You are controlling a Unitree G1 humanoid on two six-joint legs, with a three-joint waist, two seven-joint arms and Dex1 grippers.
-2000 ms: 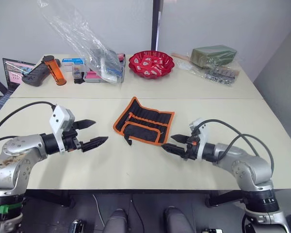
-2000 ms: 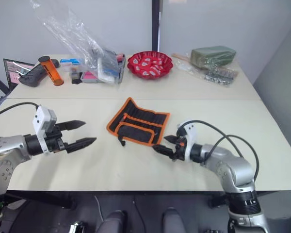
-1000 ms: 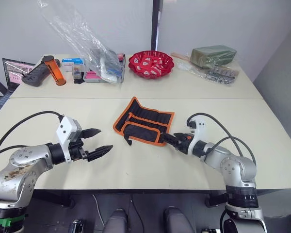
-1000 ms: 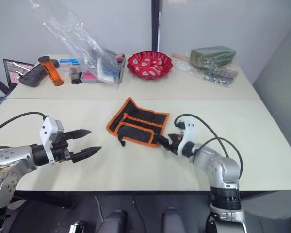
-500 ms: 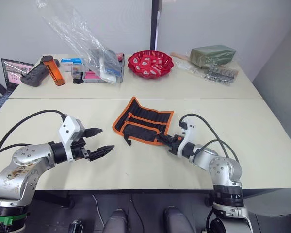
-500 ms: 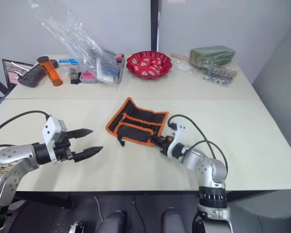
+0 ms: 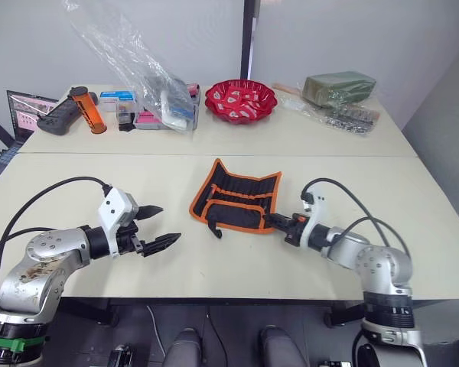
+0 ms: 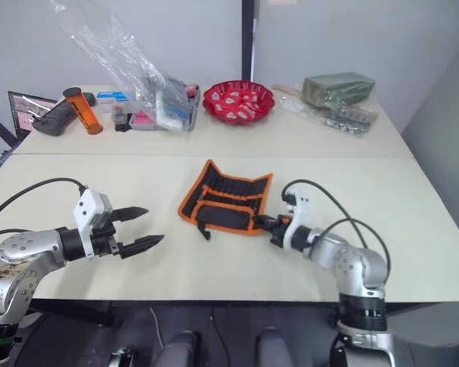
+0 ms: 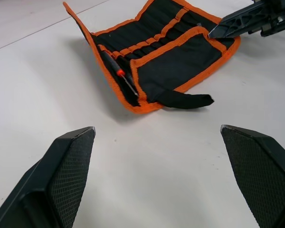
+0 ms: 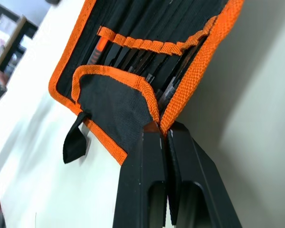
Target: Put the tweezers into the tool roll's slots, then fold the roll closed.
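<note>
Right gripper (image 10: 161,135) pinched the orange-edged corner of the black tool roll (image 7: 241,202), which lay mid-table, partly folded, strap (image 9: 185,99) loose, tweezers (image 10: 147,64) tucked in slots. Left gripper (image 7: 157,227) hovered wide open nearby.

Black tool roll (image 7: 241,202) w/ orange edging; red bowl (image 7: 240,99).

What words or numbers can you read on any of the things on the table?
No text can be read anywhere.
Blue-topped box: any print is too small to read.
Laptop screen: pink picture, too blurred to read.
Tool roll: no label shows on it.
</note>
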